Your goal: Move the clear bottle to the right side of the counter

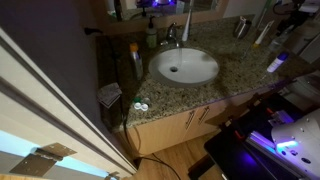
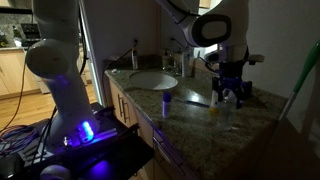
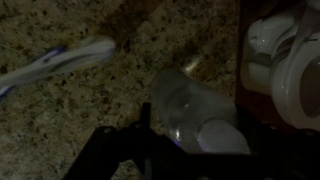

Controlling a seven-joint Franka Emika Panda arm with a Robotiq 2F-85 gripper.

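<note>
The clear bottle (image 3: 190, 105) stands between my gripper's (image 3: 195, 145) dark fingers in the wrist view, and its pale top fills the gap. In an exterior view the gripper (image 2: 230, 96) hangs low over the far end of the speckled granite counter (image 2: 190, 118). The bottle's lower part (image 2: 223, 108) shows beneath the fingers, at or just above the counter. The gripper is mostly open and still opening around the bottle. In the other exterior view the counter (image 1: 235, 70) shows, but I cannot make out the bottle or the gripper.
The oval white sink (image 1: 184, 66) sits mid-counter. An orange-topped bottle (image 1: 134, 55) and a green dispenser (image 1: 151, 38) stand beyond it. A toothbrush (image 3: 60, 62) and a small blue-capped bottle (image 2: 167, 102) lie near the gripper. A white object (image 3: 285, 60) is close beside it.
</note>
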